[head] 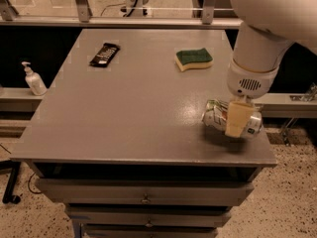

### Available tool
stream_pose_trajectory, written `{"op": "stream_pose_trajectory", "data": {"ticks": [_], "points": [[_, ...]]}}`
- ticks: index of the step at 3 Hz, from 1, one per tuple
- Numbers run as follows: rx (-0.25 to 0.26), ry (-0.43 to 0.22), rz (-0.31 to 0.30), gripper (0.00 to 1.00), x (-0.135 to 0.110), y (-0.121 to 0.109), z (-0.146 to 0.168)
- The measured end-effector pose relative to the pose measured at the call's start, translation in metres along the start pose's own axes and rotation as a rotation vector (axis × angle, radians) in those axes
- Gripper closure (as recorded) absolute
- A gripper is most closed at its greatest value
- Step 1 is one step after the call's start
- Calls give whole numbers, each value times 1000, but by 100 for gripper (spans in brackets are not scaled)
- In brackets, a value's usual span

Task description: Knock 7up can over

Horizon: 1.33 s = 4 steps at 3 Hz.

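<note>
The 7up can lies on its side on the grey table, near the right front corner. It is silver-white with green lettering, and its long axis runs left to right. My gripper hangs from the white arm and sits right over the can's middle, with its tan tip in front of the can and hiding part of it. The gripper is touching or very close to the can.
A green-and-yellow sponge lies at the back right of the table and a black snack bar at the back left. A white pump bottle stands on a ledge to the left. The table's right and front edges are close to the can.
</note>
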State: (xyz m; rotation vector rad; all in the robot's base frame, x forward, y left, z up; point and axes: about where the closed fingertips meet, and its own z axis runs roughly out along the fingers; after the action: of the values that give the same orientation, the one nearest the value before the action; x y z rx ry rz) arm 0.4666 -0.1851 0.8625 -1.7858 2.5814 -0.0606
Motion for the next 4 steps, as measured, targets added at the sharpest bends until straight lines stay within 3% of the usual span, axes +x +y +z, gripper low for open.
{"op": "stream_pose_trajectory", "data": {"ticks": [2,3,4], "points": [[14,-79,45,13,-7,-9,15],[5,-102,57,0,-11,-9,26],[6,-107,55,0,-12,-8,25]]}}
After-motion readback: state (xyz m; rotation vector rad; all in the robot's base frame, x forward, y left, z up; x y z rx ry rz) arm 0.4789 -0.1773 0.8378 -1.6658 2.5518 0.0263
